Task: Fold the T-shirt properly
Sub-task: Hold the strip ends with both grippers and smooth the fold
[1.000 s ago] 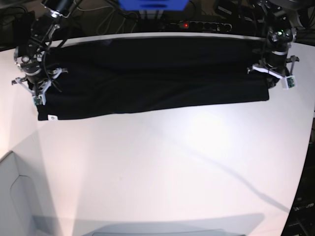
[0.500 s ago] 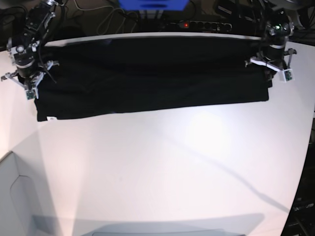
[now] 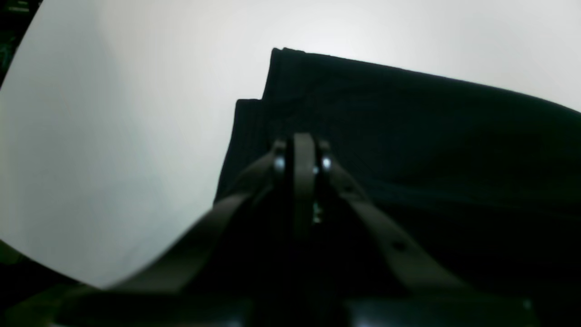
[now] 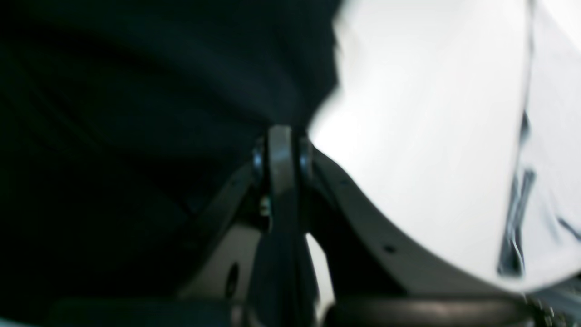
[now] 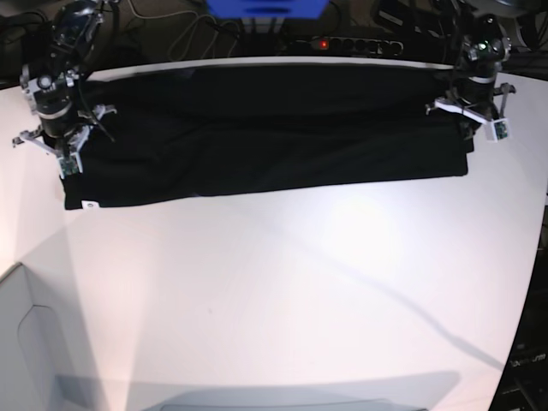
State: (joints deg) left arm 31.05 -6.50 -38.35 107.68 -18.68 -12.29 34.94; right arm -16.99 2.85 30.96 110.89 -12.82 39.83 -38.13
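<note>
The black T-shirt (image 5: 265, 137) lies folded into a long band across the far part of the white table (image 5: 282, 291); its print is hidden. My left gripper (image 5: 467, 120) is at the band's right end. In the left wrist view the left gripper (image 3: 303, 144) is shut over the cloth (image 3: 431, 136), near its layered corner. My right gripper (image 5: 65, 154) is at the band's left end. In the blurred right wrist view the right gripper (image 4: 280, 136) is shut where the cloth's edge (image 4: 190, 91) meets it. I cannot tell if either gripper pinches cloth.
A small white tag (image 5: 89, 205) shows at the shirt's near left corner. A power strip (image 5: 342, 43) and cables lie behind the table's far edge. A pale box (image 5: 26, 342) stands at the near left. Bare table (image 3: 113, 113) lies beside the shirt's end.
The right gripper rose, then came back a little toward the shirt's left end. The shirt's outline looks the same.
</note>
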